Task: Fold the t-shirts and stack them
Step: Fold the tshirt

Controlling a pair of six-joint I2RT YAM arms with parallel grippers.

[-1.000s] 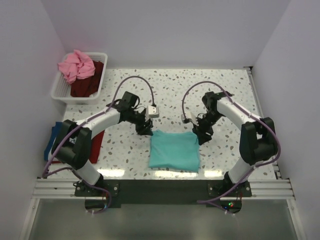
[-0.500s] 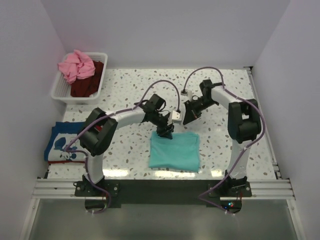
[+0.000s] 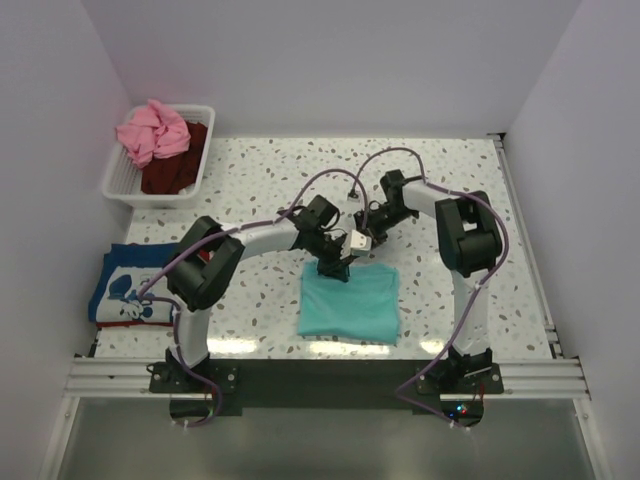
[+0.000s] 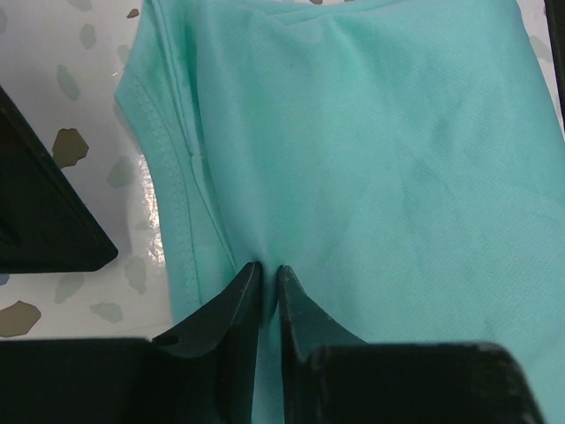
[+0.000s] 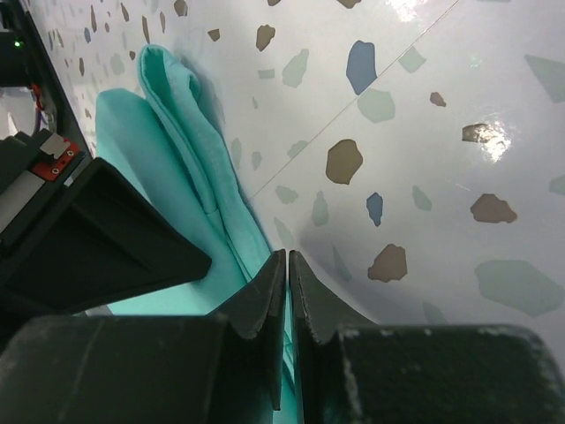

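Teal-green folded cloth t-shirt [image 3: 350, 305] lies mid-worktop [image 3: 450, 170]. Left tool [image 4: 266, 269] is clenched at its far edge; cloth is nipped. Right tool [image 5: 287, 258] is clenched just beside that edge. Folding looks done. Next: stack it on the blue printed folded t-shirt [image 3: 125, 290].

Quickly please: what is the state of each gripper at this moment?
Left gripper: closed, pinching the teal t-shirt.
Right gripper: closed at the shirt's edge; whether it grips cloth cannot be told.
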